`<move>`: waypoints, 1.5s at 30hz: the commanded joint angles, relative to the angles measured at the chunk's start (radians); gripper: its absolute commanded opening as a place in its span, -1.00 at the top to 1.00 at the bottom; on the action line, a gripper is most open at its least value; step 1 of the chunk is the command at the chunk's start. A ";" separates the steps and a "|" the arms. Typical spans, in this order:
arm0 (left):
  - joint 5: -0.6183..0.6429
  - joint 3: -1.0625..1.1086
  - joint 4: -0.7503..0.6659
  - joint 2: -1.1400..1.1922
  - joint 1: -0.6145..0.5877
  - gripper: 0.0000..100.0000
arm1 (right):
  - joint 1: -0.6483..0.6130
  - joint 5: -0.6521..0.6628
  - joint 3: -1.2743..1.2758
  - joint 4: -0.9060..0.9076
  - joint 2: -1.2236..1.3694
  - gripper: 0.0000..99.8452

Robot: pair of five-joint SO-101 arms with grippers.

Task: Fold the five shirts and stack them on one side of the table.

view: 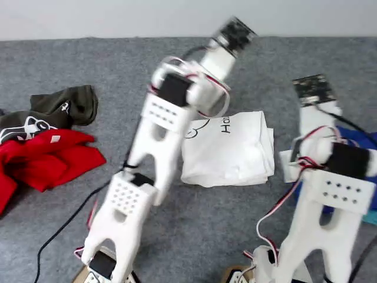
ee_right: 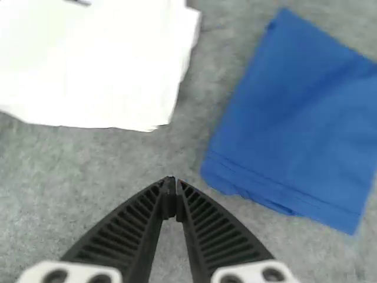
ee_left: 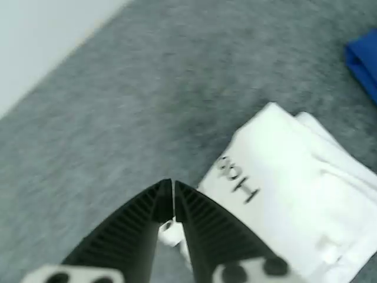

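Grey felt point(view: 118, 65) covers the whole table, and the 2 white arms rise from its near edge, side by side. The right arm point(view: 321, 230) stands nearest. The right gripper point(ee_right: 169, 184) hangs over bare felt with its ribbed black jaws pressed together at the tips, nothing between them. It sits in the gap between 2 folded shirts. On one side lies the blue shirt point(ee_right: 294, 118), folded flat on the right-hand part of the table and partly hidden behind that arm from above. On the other side is the white shirt point(view: 230, 153), folded into a thick rectangle near the middle, dark lettering on its upper face. The 2 lie near each other but apart.

The left arm point(view: 156, 141) leans farther out across the table. The left gripper point(ee_left: 174, 187) is likewise pinched tight and holds nothing, above the felt just beside the lettered edge of the white shirt.

Over on the left side, well apart from the folded pair, the red shirt point(view: 50, 156) lies crumpled, with the dark olive shirt point(view: 65, 106) bunched against its far edge, touching it.
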 commanded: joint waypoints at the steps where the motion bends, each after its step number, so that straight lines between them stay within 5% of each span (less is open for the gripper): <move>1: 0.008 0.166 0.026 -0.264 -0.091 0.97 | -0.087 -0.006 0.052 -0.087 -0.008 0.98; 13: -0.094 0.779 0.025 -0.852 -0.516 0.97 | -0.320 -0.075 0.189 -0.415 0.254 0.98; 23: -0.245 0.914 0.018 -1.031 -0.859 0.97 | -0.268 -0.064 0.155 -0.596 0.619 0.98; 34: -0.250 0.915 0.020 -1.037 -0.927 0.97 | -0.084 0.084 0.153 -0.495 0.740 0.98; 45: -0.250 0.915 0.020 -1.030 -0.928 0.97 | -0.364 0.075 0.141 -0.518 0.395 0.98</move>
